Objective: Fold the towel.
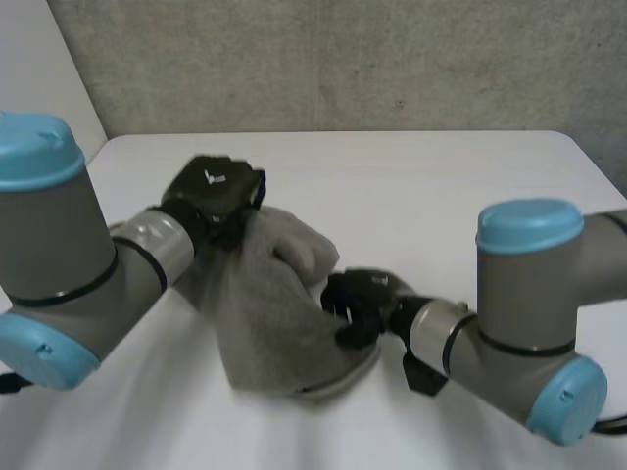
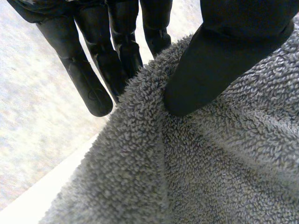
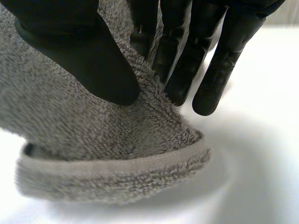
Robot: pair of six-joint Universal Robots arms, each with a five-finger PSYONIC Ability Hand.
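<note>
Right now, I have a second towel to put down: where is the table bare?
The table is bare beyond the towel, up to its far edge. Crowded in the middle: the left hand and right hand both pinch the towel there.

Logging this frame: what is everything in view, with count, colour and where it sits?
towel: one, grey, bunched at the middle of the table, between both hands
table: one, white, under the towel and the arms
wall: one, grey, behind the table's far edge
left arm: one, grey with light-blue caps, at the near left
right arm: one, grey with light-blue caps, at the near right
left hand: one, black, thumb and fingers pinching the towel's far end
right hand: one, black, thumb and fingers pinching the towel just above its hemmed edge, at the near end
</note>
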